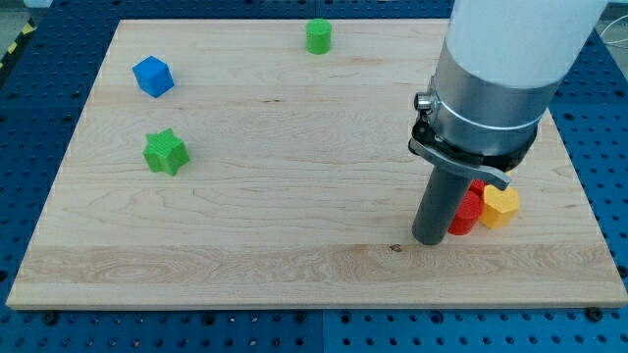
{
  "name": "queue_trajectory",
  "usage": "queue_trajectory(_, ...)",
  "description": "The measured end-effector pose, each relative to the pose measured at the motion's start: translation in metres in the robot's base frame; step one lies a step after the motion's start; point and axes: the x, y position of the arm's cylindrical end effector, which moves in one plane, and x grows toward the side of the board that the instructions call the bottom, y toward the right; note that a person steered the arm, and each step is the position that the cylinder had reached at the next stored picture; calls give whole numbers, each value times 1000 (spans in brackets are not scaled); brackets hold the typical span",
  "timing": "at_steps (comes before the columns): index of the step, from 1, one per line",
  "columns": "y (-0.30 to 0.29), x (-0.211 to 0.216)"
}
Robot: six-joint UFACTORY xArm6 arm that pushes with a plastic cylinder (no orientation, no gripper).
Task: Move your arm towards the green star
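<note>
The green star (165, 152) lies on the wooden board (294, 147) at the view's left. My tip (428, 239) rests on the board at the view's lower right, far to the right of the star. A red block (467, 210) touches the rod's right side, and a yellow hexagonal block (501, 206) sits just right of the red one. The arm's body hides part of the red block.
A blue cube (153, 75) lies at the view's upper left, above the green star. A green cylinder-like block (318, 36) sits near the board's top edge at centre. The board rests on a blue perforated table (29, 127).
</note>
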Motion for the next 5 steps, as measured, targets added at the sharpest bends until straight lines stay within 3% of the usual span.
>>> queue_trajectory(5,-44,58)
